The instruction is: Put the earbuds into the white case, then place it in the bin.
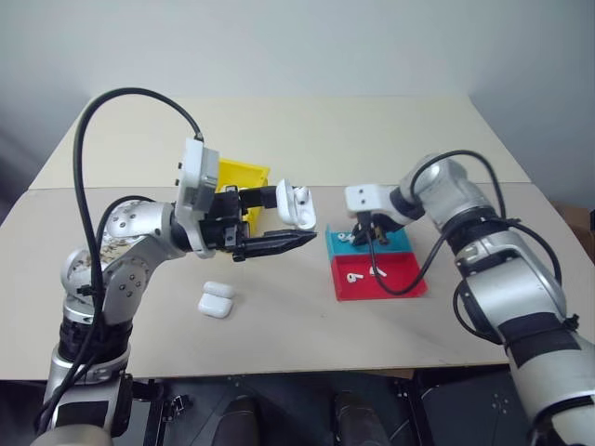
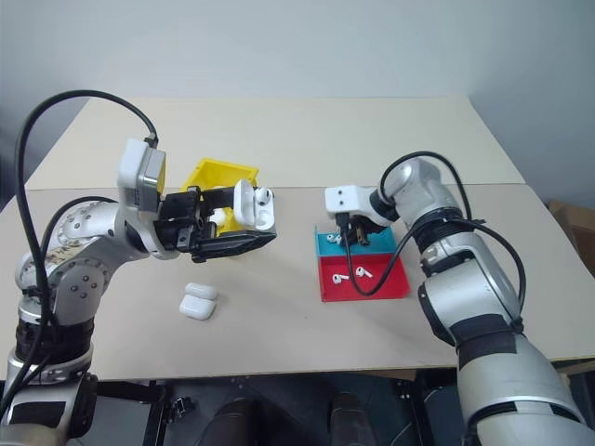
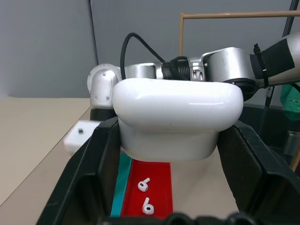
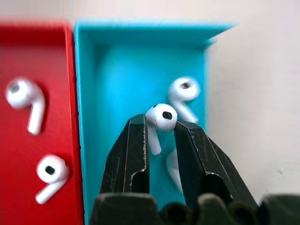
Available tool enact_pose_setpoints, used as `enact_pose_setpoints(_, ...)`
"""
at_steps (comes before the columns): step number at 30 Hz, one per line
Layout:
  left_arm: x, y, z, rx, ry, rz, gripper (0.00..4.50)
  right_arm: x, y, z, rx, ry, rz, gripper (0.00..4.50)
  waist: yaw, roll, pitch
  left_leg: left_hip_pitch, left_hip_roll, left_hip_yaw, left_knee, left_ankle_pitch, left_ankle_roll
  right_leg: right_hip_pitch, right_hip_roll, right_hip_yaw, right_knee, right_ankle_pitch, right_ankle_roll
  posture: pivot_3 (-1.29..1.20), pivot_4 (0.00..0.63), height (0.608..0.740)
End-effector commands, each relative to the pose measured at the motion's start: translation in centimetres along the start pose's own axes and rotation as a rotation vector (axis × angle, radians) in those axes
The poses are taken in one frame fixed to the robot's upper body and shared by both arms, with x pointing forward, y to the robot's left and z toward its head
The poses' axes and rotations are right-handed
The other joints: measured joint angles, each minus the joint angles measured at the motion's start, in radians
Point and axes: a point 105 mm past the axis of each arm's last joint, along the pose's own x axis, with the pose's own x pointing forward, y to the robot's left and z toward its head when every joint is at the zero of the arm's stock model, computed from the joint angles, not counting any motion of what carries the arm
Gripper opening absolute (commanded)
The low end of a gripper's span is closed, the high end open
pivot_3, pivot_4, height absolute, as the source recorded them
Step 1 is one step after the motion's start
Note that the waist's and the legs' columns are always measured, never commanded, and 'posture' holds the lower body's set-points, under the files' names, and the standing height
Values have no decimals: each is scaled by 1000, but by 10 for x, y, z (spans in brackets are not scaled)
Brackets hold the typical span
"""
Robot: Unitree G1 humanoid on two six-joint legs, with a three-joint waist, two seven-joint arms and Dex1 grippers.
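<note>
Closest to the head camera, two shut white cases (image 1: 216,300) lie on the beige counter (image 1: 279,344), just in front of my left arm. Above them my left hand (image 1: 279,223) is clamped on the white case (image 1: 296,205), holding it up off the counter with its lid flipped open. Something white sits in the open case; I cannot tell if it is an earbud already seated.

To the right, my right hand (image 4: 161,129) sits over the blue half of a shallow red-and-blue tray (image 1: 409,279). Its fingers are narrowed onto one earbud (image 4: 160,118), pinching it by the stem with the rounded head poking up between the tips. Two more earbuds lie in the blue half, one just beyond and one partly hidden by a finger, and two more earbuds (image 4: 35,136) lie in the red half.

Behind my left hand stands the yellow bin (image 1: 244,177), and I cannot see inside it.

I judge the task to be early: an earbud is picked, but it must yet be carried to the open case and seated. After that the case has to go into the bin.
</note>
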Motion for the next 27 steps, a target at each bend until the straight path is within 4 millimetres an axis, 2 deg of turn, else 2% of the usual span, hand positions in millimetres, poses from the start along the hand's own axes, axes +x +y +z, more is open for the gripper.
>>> enact_pose_setpoints(1, -1, -1, 13, 41, -34, -26, 2815, -36, 7, 19, 50, -166, -59, 629, 7, 0, 0, 0, 0, 0, 0, 0, 0, 0, 0, -1, -1, 0, 0, 0, 150, 740)
enact_pose_setpoints(4, 2, 0, 12, 33, -43, -39, 2815, -60, 32, 32, 108, -310, -86, 629, 21, 0, 0, 0, 0, -1, 0, 0, 0, 0, 0, -1, 0, 0, 0, 0, 150, 740)
enact_pose_setpoints(7, 6, 3, 11, 26, -54, -45, 2815, -88, 53, 54, 185, -552, -151, 629, 24, 0, 0, 0, 0, -1, 0, 0, 0, 1, 0, -1, 0, 0, 0, 0, 150, 740)
enact_pose_setpoints(12, 16, 10, 10, 20, -81, -46, 2815, -132, 70, 84, 306, -911, -277, 629, 23, 0, 0, 2, 0, -1, 1, 0, 0, 1, 1, 0, -2, 0, 0, 0, 150, 740)
enact_pose_setpoints(16, 22, 14, 11, 19, -87, -56, 2815, -153, 84, 100, 333, -1058, -277, 629, 24, 0, 0, 1, 0, -1, 1, 0, 0, 2, 0, 0, -1, 0, 0, 0, 150, 740)
enact_pose_setpoints(20, 29, 16, 11, 15, -87, -82, 2815, -153, 95, 118, 317, -1110, -241, 629, 22, 0, 0, 1, 0, -1, 0, 0, 0, 1, 1, 0, -1, 0, 0, 0, 150, 740)
enact_pose_setpoints(24, 36, 20, 8, 9, -83, -92, 2815, -133, 102, 129, 330, -1117, -188, 629, 21, 0, 0, 1, 0, -1, 0, 0, 1, 1, 0, 0, -1, 0, 0, 0, 150, 740)
enact_pose_setpoints(27, 38, 23, 8, 7, -86, -95, 2815, -127, 105, 132, 332, -1111, -177, 629, 21, 0, 0, 1, 0, -1, 0, 0, 1, 1, 0, 0, -1, 0, 0, 0, 150, 740)
